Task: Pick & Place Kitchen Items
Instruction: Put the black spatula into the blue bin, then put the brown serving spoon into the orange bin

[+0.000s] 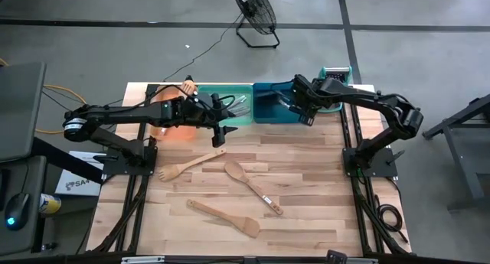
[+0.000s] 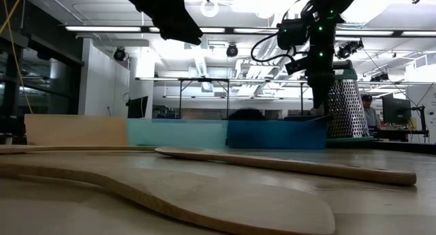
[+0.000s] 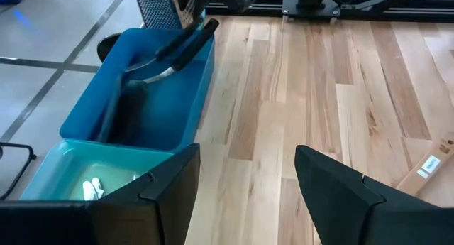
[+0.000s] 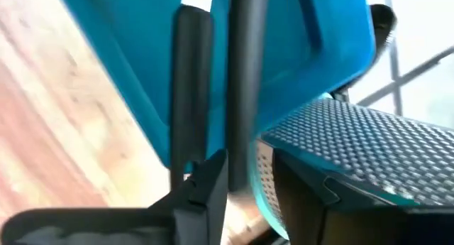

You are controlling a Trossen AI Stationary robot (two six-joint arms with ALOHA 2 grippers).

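Observation:
My right gripper (image 1: 305,115) hangs over the blue tray (image 1: 268,117), pointing steeply down, fingers apart (image 4: 252,167). A black turner's handle (image 4: 239,74) stands between them; its head lies in the tray (image 3: 142,71). A second black handle (image 4: 190,82) lies beside it. My left gripper (image 1: 222,135) hovers open over the table in front of the green tray (image 1: 237,117), holding nothing (image 3: 247,167). A wooden fork (image 1: 184,166), spoon (image 1: 249,180) and spatula (image 1: 226,216) lie flat on the table. My right gripper has the black turner's handle (image 4: 237,167) between its fingers, close against one finger (image 4: 206,181), with a gap showing to the other. The fingers come from above, slanting. I cannot tell whether they touch the handle. The turner leans in the blue tray.
An orange tray (image 1: 164,132) stands left of the green one, a wooden utensil (image 1: 186,88) sticking out of it. Silver cutlery (image 1: 239,103) lies in the green tray. A steel grater (image 1: 335,74) stands right of the blue tray. Bare tabletop shows around the wooden utensils.

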